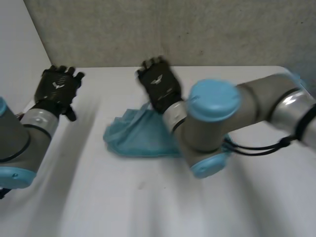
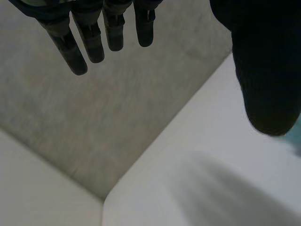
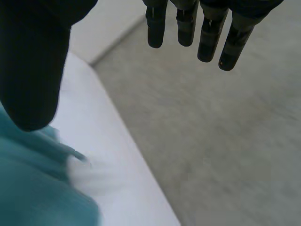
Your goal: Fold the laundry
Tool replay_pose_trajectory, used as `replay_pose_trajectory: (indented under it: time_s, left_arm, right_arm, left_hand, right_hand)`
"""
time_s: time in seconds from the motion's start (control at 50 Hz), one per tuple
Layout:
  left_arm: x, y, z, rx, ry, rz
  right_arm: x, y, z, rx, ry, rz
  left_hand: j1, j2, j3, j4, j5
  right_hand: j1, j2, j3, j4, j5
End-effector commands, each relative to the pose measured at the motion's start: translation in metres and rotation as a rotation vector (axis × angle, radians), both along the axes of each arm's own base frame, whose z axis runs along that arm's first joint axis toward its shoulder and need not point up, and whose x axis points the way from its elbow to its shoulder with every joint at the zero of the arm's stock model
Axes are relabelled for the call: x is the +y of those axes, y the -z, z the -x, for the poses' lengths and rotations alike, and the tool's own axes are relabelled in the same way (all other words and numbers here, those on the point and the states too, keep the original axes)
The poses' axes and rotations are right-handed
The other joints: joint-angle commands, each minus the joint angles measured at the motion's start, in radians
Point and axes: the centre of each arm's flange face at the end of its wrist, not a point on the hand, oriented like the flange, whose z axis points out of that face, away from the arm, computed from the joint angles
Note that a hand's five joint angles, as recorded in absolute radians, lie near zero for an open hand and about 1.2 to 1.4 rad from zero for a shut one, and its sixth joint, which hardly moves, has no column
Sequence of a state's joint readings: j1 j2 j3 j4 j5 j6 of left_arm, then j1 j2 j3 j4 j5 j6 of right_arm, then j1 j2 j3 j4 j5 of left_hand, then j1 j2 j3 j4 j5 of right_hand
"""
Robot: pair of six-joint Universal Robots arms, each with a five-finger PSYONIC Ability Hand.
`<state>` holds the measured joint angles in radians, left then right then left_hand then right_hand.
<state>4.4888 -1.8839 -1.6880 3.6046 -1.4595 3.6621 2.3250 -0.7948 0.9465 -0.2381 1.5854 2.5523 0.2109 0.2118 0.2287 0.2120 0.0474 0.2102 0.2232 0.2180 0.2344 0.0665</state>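
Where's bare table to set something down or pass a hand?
Bare table runs along the near side, in front of the teal cloth, and between the cloth and the left hand. Crowded at the middle: the right arm crosses over the cloth, with the open right hand at its far edge.

- Falls soft and diffuse, rather dim, across the white tabletop (image 1: 148,207).
- Leaves the left robot hand (image 2: 263,70) and the right robot hand (image 3: 33,61) almost black in the wrist views.

Grey, blue-capped arms (image 1: 256,101); black left hand (image 1: 57,85), right hand (image 1: 159,85).
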Motion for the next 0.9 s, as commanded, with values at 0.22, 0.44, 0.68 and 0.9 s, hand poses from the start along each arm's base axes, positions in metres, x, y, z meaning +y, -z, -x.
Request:
replay_pose_trajectory:
  time_s: [0.22,0.44,0.68,0.9]
  left_arm:
    - [0.034,0.039,0.104,0.173,0.284,-0.183]
    - [0.004,0.076,0.100,0.153,0.174,-0.224]
    - [0.009,0.086,0.062,0.001,0.016,-0.279]
    - [0.043,0.065,0.052,-0.003,0.028,-0.281]
  right_arm:
    - [-0.035,0.026,0.133,-0.081,0.287,-0.452]
    - [-0.040,0.066,0.164,-0.068,0.321,-0.541]
    - [-0.047,0.088,0.178,-0.080,0.345,-0.546]
    - [-0.041,0.096,0.181,-0.063,0.347,-0.585]
  left_hand:
    - [-0.012,-0.013,-0.030,-0.013,-0.023]
    - [0.000,-0.001,-0.018,-0.001,-0.011]
    - [-0.012,-0.013,-0.030,-0.013,-0.023]
    - [-0.009,-0.010,-0.027,-0.010,-0.020]
  right_hand:
    - [-0.036,-0.049,-0.043,-0.060,-0.066]
    - [0.092,0.079,0.084,0.068,0.061]
    - [0.782,0.769,0.774,0.757,0.751]
    - [0.671,0.658,0.663,0.647,0.640]
